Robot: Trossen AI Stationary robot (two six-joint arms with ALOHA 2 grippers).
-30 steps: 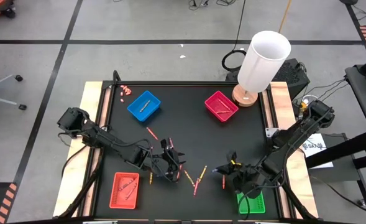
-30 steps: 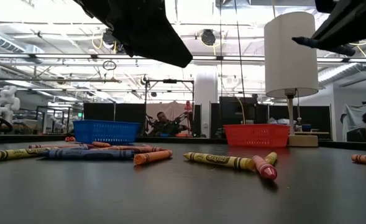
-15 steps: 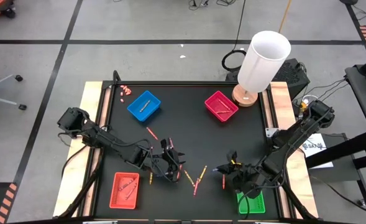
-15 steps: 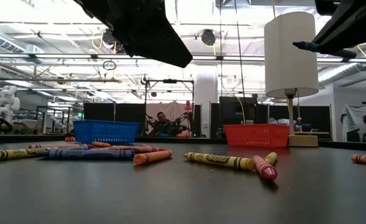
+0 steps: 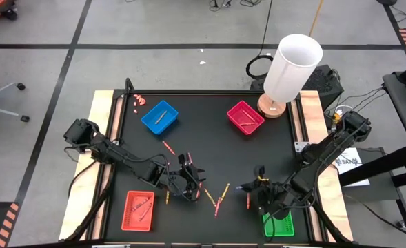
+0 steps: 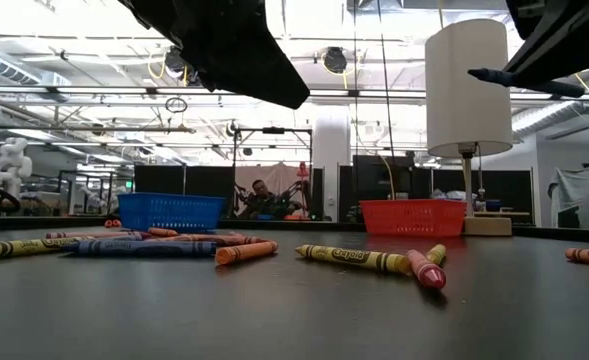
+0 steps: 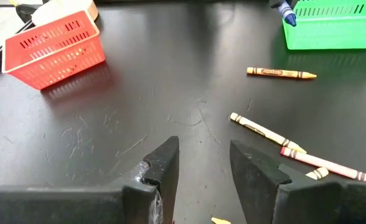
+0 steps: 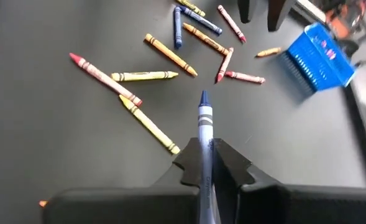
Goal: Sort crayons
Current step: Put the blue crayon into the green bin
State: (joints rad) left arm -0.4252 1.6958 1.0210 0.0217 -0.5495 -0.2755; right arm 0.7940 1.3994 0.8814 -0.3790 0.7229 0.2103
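Note:
Several loose crayons (image 5: pixel 216 196) lie flat on the black table near its front middle. They also show in the low view (image 6: pixel 354 258) and in the right wrist view (image 8: pixel 170 56). My right gripper (image 5: pixel 259 187) hovers beside them, just far of the green tray (image 5: pixel 278 224), and is shut on a blue crayon (image 8: pixel 204 121). My left gripper (image 5: pixel 189 182) is open and empty above the left part of the scatter. Its fingers (image 7: pixel 164 168) stand apart over bare table, with a few crayons (image 7: pixel 266 130) ahead of them. My right gripper pinches the blue crayon's rear part (image 8: pixel 202 155) between its two fingers. The crayon lies along the fingers, and its tip (image 8: pixel 204 96) sticks out past them. It is lifted clear of the table and close to level (image 6: pixel 514 78).
A blue tray (image 5: pixel 160 116) stands at the far left and a magenta tray (image 5: pixel 245 117) at the far right. A red tray (image 5: pixel 138 209) is at the near left. A white lamp (image 5: pixel 292 69) stands at the far right corner. Tiny pink bits (image 5: pixel 139 101) lie far left.
My right gripper has edged a little downward, with the blue crayon still in its hold.

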